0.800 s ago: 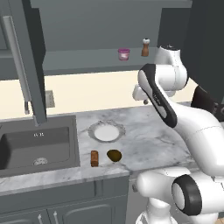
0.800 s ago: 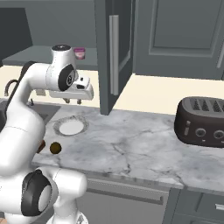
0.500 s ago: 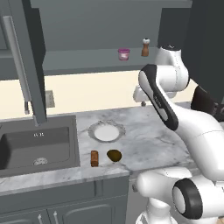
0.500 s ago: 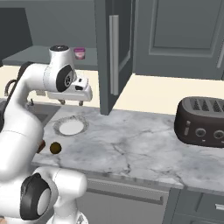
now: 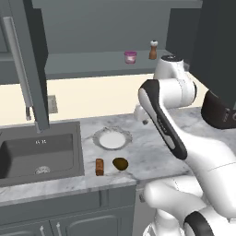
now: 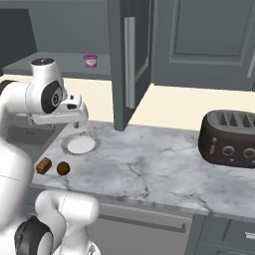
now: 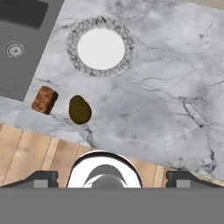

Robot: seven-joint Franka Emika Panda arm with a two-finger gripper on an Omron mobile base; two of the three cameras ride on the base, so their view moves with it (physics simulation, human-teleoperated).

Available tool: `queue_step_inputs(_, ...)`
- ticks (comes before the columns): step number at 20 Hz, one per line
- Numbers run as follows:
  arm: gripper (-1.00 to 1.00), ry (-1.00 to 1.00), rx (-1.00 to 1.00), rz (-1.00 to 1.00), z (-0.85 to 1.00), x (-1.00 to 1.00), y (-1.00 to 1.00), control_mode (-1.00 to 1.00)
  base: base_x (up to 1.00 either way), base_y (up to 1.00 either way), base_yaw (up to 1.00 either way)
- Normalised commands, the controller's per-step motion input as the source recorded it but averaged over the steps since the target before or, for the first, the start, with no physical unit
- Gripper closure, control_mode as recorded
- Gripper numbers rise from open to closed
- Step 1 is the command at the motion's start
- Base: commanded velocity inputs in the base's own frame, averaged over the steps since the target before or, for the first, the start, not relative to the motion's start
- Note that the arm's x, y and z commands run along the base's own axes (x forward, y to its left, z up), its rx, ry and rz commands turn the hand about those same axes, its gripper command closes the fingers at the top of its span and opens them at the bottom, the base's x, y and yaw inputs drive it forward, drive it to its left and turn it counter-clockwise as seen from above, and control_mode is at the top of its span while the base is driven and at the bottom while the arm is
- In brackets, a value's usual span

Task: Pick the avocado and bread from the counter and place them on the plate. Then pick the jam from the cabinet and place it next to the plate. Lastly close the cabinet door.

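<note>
Nothing on the bench has shifted since the earlier frames; the white arm has moved down and to the left, still raised, its hand (image 6: 75, 121) hovering high above the marble bench (image 6: 164, 169), touching nothing. In the hand view, the 2 dark fingertips (image 7: 41, 178) sit far apart at the bottom corners, so the hand is spread wide with nothing between them.

Seen from the hand looking down, the round plate (image 7: 100, 47) with its patterned rim lies ahead, bare white at its centre. Closer to the hand and to the left, the dark oval avocado (image 7: 80, 109) rests on the marble, and the brown bread (image 7: 44, 99) lies just beside it, further left, the 2 apart from each other and from the plate. A sink (image 7: 19, 26) sits in the far left corner.

Up on the open cabinet's shelf (image 5: 92, 64), well above the hand, stands the small pink jam (image 5: 130, 57) jar, with a brown pepper mill (image 5: 153, 50) near it. The cabinet door (image 6: 130, 60) hangs open. A dark toaster (image 6: 230, 138) sits far off along the bench.
</note>
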Motion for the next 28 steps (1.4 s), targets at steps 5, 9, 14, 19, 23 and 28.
queue_step_inputs(5,-1.0,0.03,-0.03,0.21,-0.19,-0.32,0.45,-1.0,0.0,0.0,0.0)
queue_step_inputs(9,-1.0,0.07,0.0,0.26,-0.25,-0.02,0.33,-1.0,0.0,0.0,0.0)
queue_step_inputs(14,-1.0,0.13,0.0,0.3,-0.3,0.0,0.35,-1.0,0.0,0.0,0.0)
queue_step_inputs(19,-1.0,0.06,0.0,0.23,-0.34,0.01,0.25,-1.0,0.0,0.0,0.0)
queue_step_inputs(23,-1.0,0.0,0.0,0.03,-0.19,0.1,0.0,-1.0,0.0,0.0,0.0)
queue_step_inputs(28,-1.0,0.0,0.0,0.0,-0.29,0.19,0.0,-1.0,0.0,0.0,0.0)
